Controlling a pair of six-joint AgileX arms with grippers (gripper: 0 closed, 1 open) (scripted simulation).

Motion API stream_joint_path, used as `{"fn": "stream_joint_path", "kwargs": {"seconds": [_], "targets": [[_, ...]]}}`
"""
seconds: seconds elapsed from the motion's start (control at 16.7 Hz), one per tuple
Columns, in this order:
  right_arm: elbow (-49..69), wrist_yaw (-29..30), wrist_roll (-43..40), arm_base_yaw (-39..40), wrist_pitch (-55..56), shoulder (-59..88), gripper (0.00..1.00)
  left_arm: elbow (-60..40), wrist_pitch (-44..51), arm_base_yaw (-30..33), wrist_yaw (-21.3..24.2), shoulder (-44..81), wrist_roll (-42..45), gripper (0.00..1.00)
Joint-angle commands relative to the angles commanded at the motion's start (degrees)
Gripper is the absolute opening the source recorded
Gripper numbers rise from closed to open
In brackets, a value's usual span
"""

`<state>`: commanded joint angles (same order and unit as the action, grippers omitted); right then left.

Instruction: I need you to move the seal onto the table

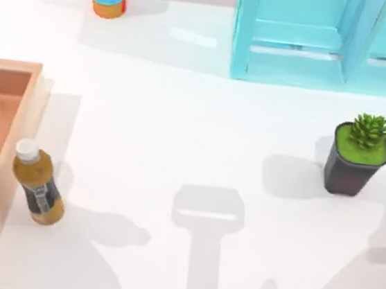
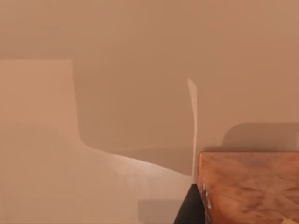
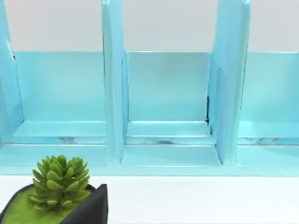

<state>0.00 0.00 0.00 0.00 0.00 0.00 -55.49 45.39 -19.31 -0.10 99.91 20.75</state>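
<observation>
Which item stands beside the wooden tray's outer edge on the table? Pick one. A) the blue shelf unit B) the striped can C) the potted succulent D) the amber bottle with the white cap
D: in the top view the amber bottle stands right next to the wooden tray at the table's left, while the succulent, can and shelf sit well away from it.

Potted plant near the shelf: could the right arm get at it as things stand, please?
Probably yes: the right wrist view faces the potted plant closely, standing alone on the table, nothing between.
</observation>
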Motion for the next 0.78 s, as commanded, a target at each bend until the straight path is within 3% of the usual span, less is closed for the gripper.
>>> {"fn": "stream_joint_path", "kwargs": {"seconds": [0.3,0.78], "targets": [[0.0,0.0,0.0,0.0,0.0,0.0,1.0,-4.9,4.2,4.3,0.2,-4.0,-5.0,0.0],[0.0,0.0,0.0,0.0,0.0,0.0,1.0,-19.7,19.4,20.5,1.2,-12.1,-20.6,0.0]]}}
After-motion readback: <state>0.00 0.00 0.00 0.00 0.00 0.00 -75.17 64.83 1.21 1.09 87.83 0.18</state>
